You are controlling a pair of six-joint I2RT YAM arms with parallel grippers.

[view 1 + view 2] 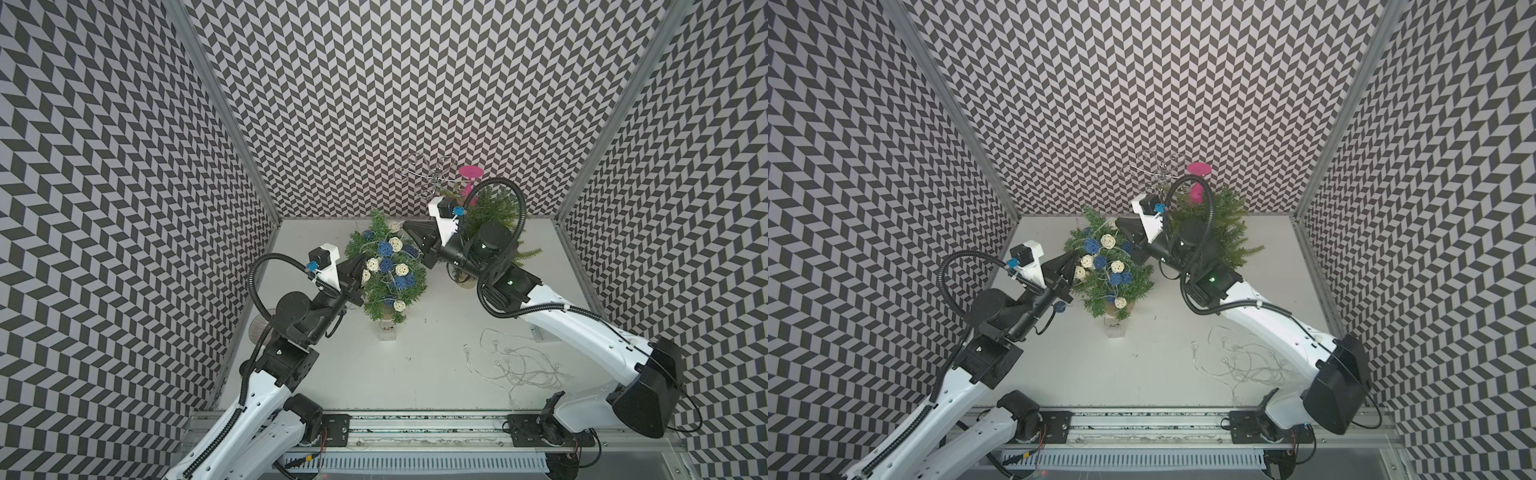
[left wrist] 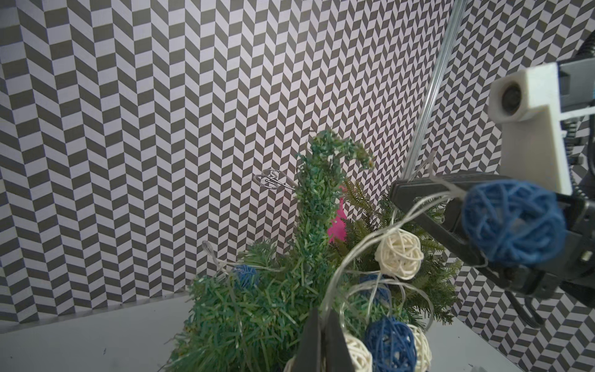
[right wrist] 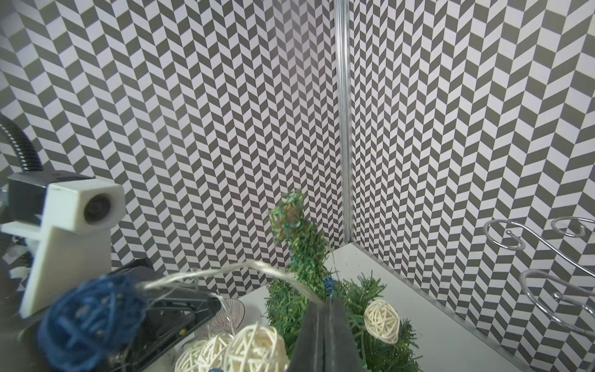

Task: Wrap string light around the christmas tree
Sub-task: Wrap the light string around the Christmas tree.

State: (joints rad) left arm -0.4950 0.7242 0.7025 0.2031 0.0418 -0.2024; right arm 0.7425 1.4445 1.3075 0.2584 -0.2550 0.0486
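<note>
Left tool [image 1: 360, 262] clamped tight on string light [image 1: 384, 248] | right tool [image 1: 408, 226] likewise | at either side of green christmas tree [image 1: 380, 293] on worktop [image 1: 415, 365]

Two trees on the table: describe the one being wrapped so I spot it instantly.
On the white table, look mid-table, towards the back wall. The christmas tree stands left of a second tree; only it carries the string light of blue and white woven balls.
</note>
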